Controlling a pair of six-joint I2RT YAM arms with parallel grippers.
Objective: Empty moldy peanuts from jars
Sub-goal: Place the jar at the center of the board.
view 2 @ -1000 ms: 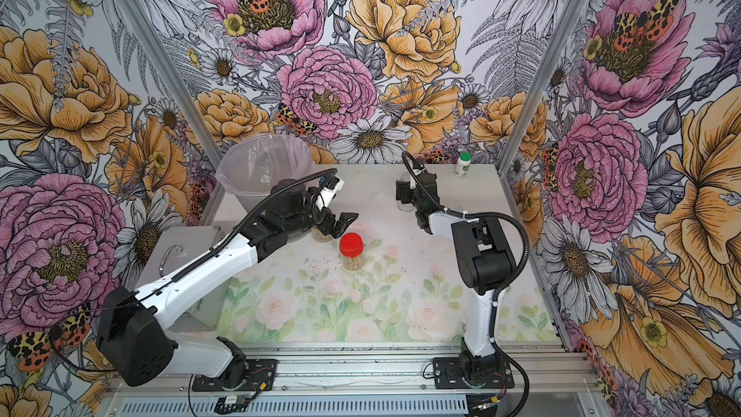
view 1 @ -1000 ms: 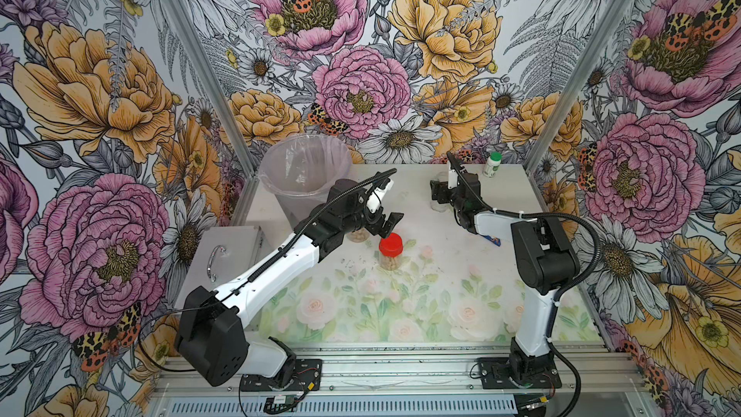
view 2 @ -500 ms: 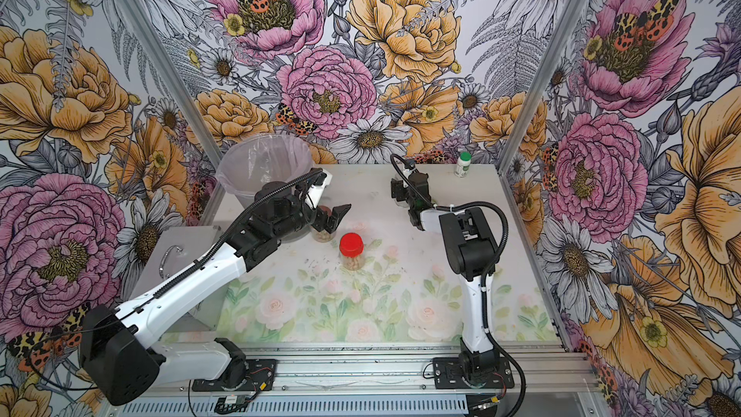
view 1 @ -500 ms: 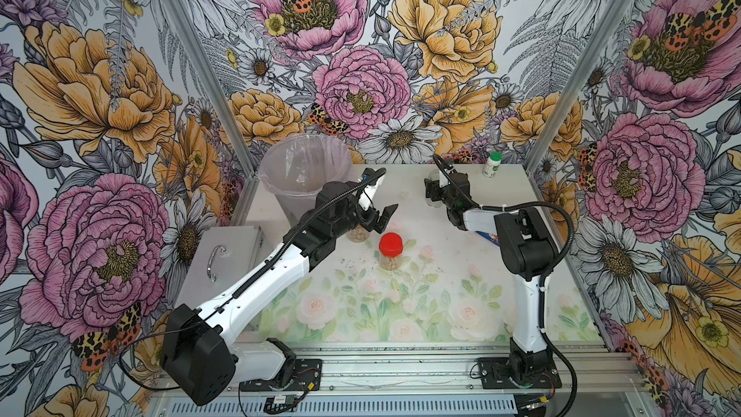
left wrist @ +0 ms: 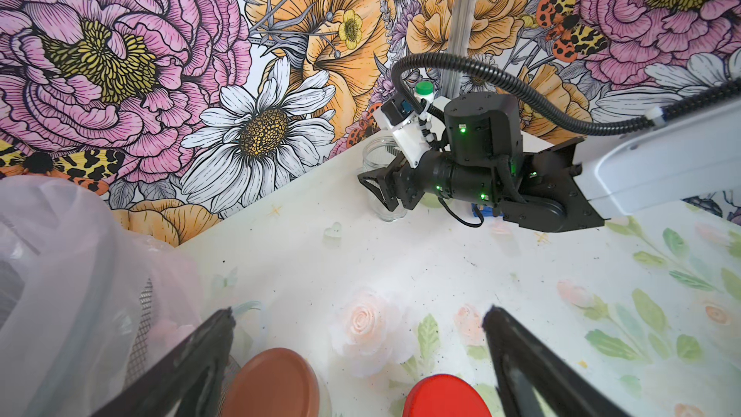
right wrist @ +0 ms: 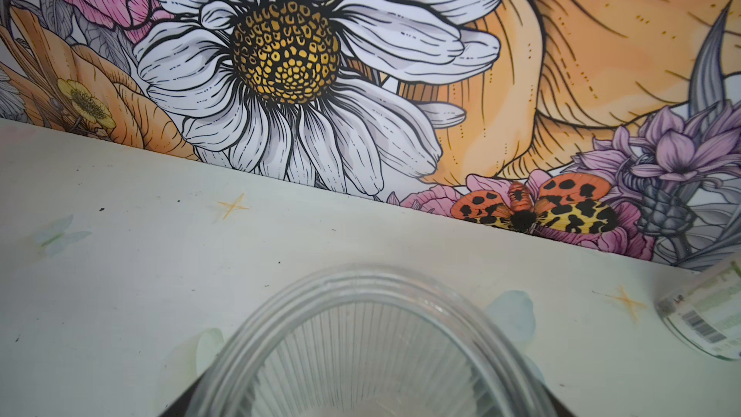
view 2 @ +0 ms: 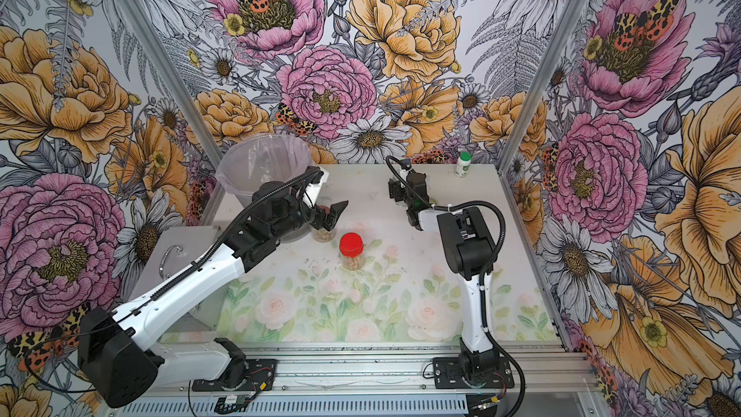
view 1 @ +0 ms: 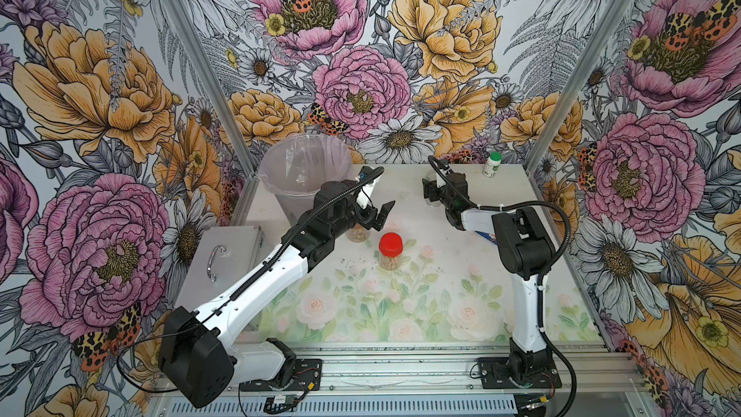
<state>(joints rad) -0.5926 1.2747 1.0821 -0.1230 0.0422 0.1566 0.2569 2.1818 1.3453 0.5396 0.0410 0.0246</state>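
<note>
Tabletop with a faded rose print carries a lined clear bucket at its far left corner. Beside it the left end effector hangs spread wide over a brown-lidded jar. The right end effector straddles an open clear jar near the back wall, and whether it is clamped or loose cannot be told. A red-lidded jar stands mid-tabletop. Peanuts sit inside both lidded jars.

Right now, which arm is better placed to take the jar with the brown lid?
Left. The left claw, open, hangs over the brown-lid jar; the right claw is far off at the empty jar.
</note>
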